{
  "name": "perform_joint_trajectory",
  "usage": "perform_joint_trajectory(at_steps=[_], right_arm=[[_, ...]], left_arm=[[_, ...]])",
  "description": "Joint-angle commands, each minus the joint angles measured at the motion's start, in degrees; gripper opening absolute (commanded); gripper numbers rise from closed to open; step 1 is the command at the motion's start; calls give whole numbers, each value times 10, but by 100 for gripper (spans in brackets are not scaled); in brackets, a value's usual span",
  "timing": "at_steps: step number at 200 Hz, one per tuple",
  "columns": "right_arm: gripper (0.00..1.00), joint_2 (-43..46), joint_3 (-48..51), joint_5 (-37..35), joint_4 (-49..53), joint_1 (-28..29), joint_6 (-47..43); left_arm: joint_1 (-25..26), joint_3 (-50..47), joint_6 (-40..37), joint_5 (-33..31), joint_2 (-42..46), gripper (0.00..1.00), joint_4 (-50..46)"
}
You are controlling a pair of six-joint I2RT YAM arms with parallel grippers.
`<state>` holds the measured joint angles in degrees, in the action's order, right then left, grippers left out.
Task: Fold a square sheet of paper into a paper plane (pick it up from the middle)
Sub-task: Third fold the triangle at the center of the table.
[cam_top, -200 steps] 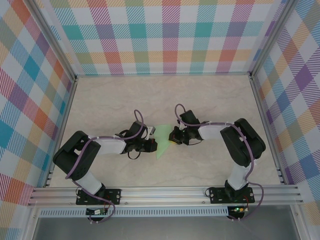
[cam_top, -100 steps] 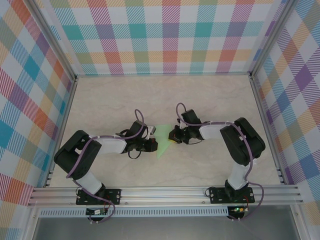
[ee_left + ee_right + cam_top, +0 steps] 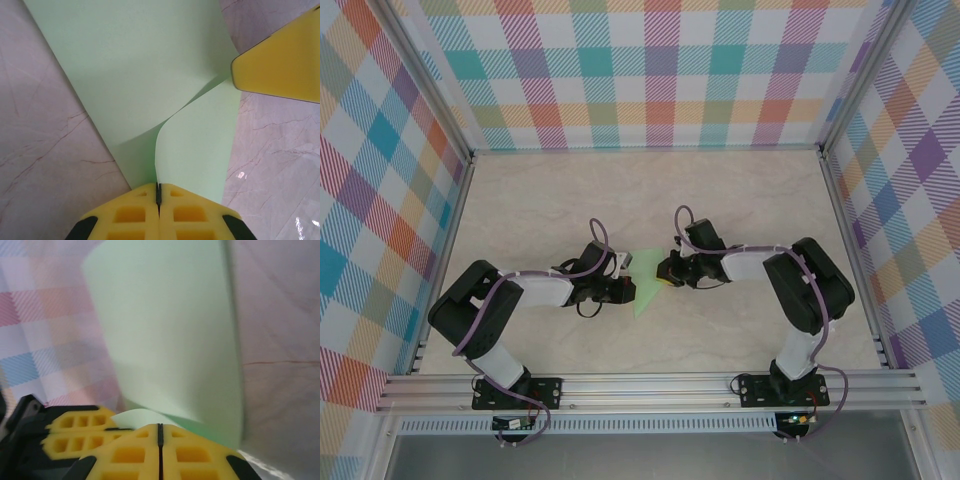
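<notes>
The square sheet of paper (image 3: pixel 644 283), pale green and partly folded into a pointed shape, lies on the table between the two grippers. My left gripper (image 3: pixel 629 291) is shut on a raised flap edge of the paper (image 3: pixel 150 75), and the edge runs into the seam of the left gripper (image 3: pixel 159 192). My right gripper (image 3: pixel 665 272) is shut, with its yellow fingertip (image 3: pixel 280 62) against the paper's right edge. In the right wrist view the paper (image 3: pixel 170 330) curls up just past the shut right gripper (image 3: pixel 160 429). No paper shows in that seam.
The marble-look table (image 3: pixel 570 200) is walled by plaid panels (image 3: pixel 650 70), with metal rails along the sides and the near edge (image 3: pixel 650 385). The left gripper's yellow fingers (image 3: pixel 75 437) sit close beside the right one's.
The right wrist has edged slightly towards the far side. The paper and the left arm stay as they were.
</notes>
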<state>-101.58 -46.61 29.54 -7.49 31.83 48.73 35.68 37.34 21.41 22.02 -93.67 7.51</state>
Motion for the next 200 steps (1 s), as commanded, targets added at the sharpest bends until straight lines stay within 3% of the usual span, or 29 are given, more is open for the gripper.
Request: perform_joint_trajectory(at_steps=[1, 72, 115, 155, 176, 200], right_arm=[[7, 5, 7, 40, -39, 10, 1], [5, -31, 28, -8, -16, 17, -12], [4, -30, 31, -24, 6, 17, -15], [4, -32, 25, -28, 9, 20, -8], [4, -33, 19, -33, 18, 20, -6], [4, -32, 16, -36, 28, 20, -6]], left_arm=[[-4, -14, -10, -29, -27, 5, -60], [-4, -7, -7, -29, -20, 8, -69], [-4, 2, 17, -45, 46, 26, -102], [-5, -15, 99, -144, 177, 39, -157], [-4, -37, 143, -89, 231, 32, -124], [-1, -49, 184, -1, 229, 24, -66]])
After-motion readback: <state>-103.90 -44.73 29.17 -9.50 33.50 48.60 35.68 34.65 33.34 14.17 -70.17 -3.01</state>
